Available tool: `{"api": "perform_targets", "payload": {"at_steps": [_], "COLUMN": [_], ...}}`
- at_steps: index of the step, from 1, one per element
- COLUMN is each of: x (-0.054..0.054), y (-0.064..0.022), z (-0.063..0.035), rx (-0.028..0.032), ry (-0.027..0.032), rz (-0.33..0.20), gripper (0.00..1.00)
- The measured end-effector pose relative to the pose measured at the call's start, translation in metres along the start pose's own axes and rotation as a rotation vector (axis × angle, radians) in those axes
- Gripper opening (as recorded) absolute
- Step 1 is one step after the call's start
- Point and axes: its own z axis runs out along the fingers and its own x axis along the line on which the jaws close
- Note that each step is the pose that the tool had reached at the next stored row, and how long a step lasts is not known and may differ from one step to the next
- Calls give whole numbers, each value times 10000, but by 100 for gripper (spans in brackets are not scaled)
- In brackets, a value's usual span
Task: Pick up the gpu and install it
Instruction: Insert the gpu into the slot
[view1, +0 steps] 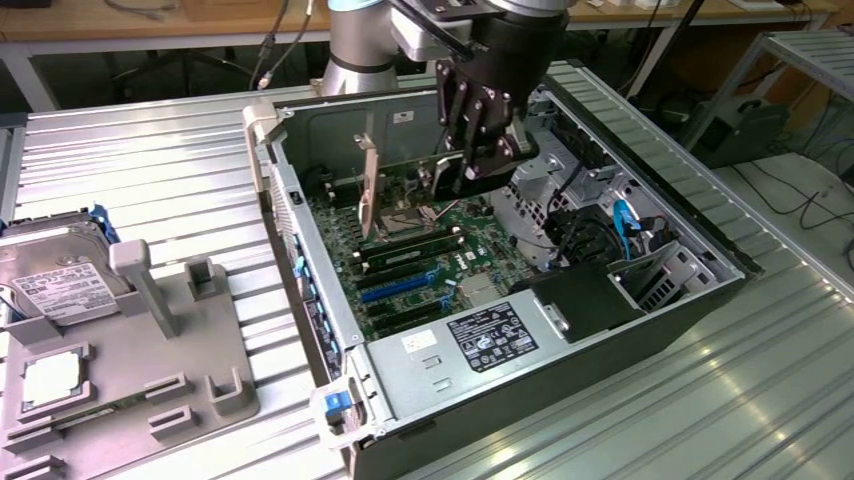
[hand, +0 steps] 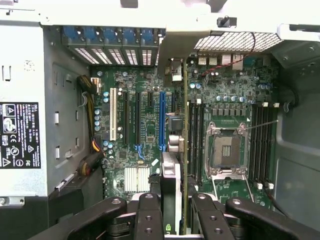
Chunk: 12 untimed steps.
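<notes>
Widest first: the ribbed silver metal surface (view1: 160, 170) carries the open black-and-silver computer tower (view1: 327, 125), laid on its side so the big green motherboard (hand: 150, 100) faces straight up at me. That is what gives me a plain top-down approach.

Off towards the exterior view's left sits the grey moulded parts tray (view1: 147, 370), and the boxy silver hard drive with a white label (view1: 60, 275) and the small square silver processor chip (view1: 54, 378) are parked in it, untouched.

My black multi-link end effector (view1: 474, 165) is down inside the tower, pinching the thin gpu card (view1: 407, 172) between its fingers (hand: 150, 215). I carry it on edge, with its long narrow silver bracket (view1: 367, 185) towards the tower's back wall, so the connector edge points down at the board.

From my wrist the gpu (hand: 185, 150) reads as a thin line between the long blue expansion slot (hand: 161, 120) and the open silver processor socket (hand: 226, 150). I cannot tell whether its lower edge touches any slot; I judge it not yet seated.
</notes>
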Motion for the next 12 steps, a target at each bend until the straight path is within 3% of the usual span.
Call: {"api": "perform_targets", "payload": {"at_steps": [12], "x": [3], "y": [0], "z": [50], "rx": [0], "ry": [0], "rz": [0], "gripper": [28]}}
